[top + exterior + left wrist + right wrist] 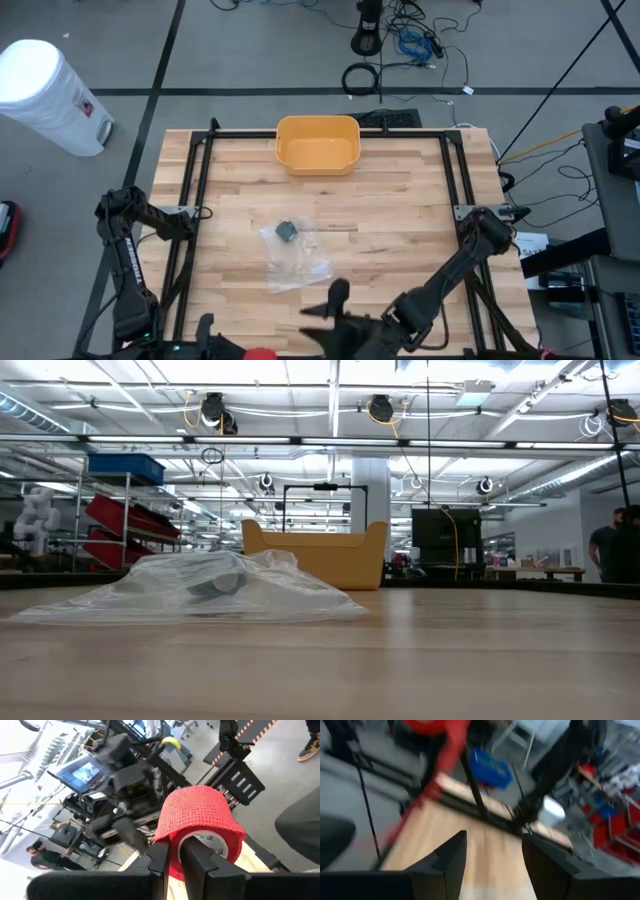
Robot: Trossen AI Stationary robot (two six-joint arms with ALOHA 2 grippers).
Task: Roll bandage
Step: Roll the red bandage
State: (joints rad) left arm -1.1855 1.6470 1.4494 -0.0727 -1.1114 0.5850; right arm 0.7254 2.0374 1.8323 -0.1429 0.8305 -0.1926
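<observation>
A red bandage roll (197,817) with a white core is in my left gripper (172,862), which is shut on it. The roll is off the table's near edge and shows as a red spot (258,355) at the bottom of the high view. In the blurred right wrist view the roll (432,726) sits high up, and a red strip (445,760) trails down from it. My right gripper (325,305) hangs open over the table's near edge, pointing toward the roll, with nothing between its fingers (452,857). My left gripper pinches the roll's wall (172,870) at one open end. One finger (197,862) is inside the white core and the other (157,862) is outside on the red wrap. The roll is lifted clear and sticks out past the fingertips.
A clear plastic bag (295,255) with a small dark thing (288,231) inside lies flat on the middle of the table (400,210). A yellow bin (317,143) stands at the far edge. A white can (45,95) is on the floor beyond the far left corner.
</observation>
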